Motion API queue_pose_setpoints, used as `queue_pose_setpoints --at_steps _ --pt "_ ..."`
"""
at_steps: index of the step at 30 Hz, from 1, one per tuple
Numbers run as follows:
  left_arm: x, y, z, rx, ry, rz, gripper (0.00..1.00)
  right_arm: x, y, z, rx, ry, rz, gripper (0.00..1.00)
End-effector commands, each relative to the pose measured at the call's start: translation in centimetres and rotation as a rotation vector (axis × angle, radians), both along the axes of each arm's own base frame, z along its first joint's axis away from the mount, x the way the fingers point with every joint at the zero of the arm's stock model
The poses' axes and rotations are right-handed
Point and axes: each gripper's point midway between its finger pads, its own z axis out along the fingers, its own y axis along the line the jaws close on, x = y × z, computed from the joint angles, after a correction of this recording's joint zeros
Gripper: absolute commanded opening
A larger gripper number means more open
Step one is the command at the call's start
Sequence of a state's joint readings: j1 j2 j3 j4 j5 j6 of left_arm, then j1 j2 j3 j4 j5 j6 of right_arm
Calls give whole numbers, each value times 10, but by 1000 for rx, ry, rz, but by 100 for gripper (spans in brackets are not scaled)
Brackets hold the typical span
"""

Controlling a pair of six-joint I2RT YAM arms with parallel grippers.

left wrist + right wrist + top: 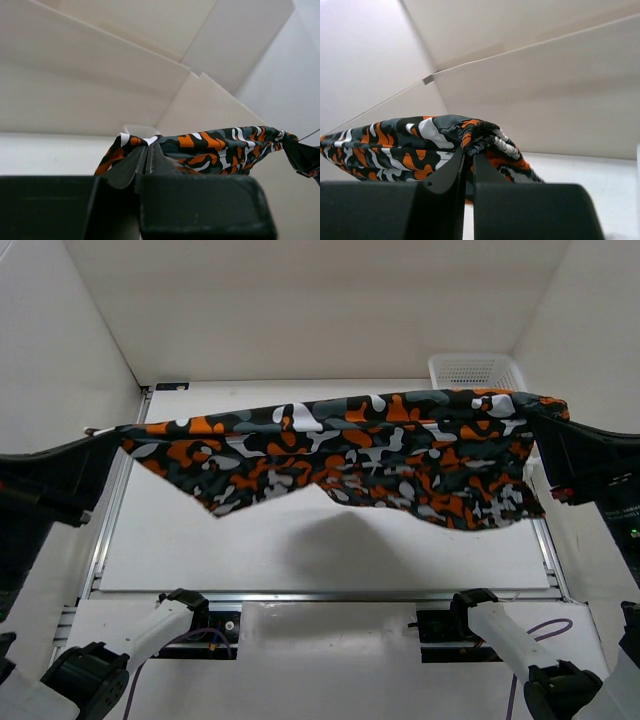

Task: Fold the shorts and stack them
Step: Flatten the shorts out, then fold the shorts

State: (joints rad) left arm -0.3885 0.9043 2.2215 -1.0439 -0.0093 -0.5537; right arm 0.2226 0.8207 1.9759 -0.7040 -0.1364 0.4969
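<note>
White table (180,550) with mesh basket (478,371)

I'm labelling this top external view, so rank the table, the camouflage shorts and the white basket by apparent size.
1. table, unsurely first
2. shorts, lifted nearer the camera, so they span about as wide
3. white basket, partly hidden behind them

Room beneath the hanging shorts (350,455); basket (477,372) far right.

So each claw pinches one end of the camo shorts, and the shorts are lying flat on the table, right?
Not lying flat. The left claw and right claw each pinch an end, but the shorts hang stretched in the air above the table, as the top external view shows.
</note>
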Motion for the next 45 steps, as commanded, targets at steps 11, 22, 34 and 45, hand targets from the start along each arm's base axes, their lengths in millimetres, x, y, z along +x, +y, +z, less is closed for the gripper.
queue_pose_setpoints --at_steps 11,22,34,45 --pt "20 48 4 47 1 305 10 32 -28 -22 -27 78 -201 0" --pt "233 11 -158 463 470 441 10 234 0 -231 -258 585 -270 0" --pt "409 65 -271 352 792 509 10 396 52 -402 -304 953 -257 0" --pt "444 83 -266 305 782 506 10 441 84 -421 -305 1001 -161 0"
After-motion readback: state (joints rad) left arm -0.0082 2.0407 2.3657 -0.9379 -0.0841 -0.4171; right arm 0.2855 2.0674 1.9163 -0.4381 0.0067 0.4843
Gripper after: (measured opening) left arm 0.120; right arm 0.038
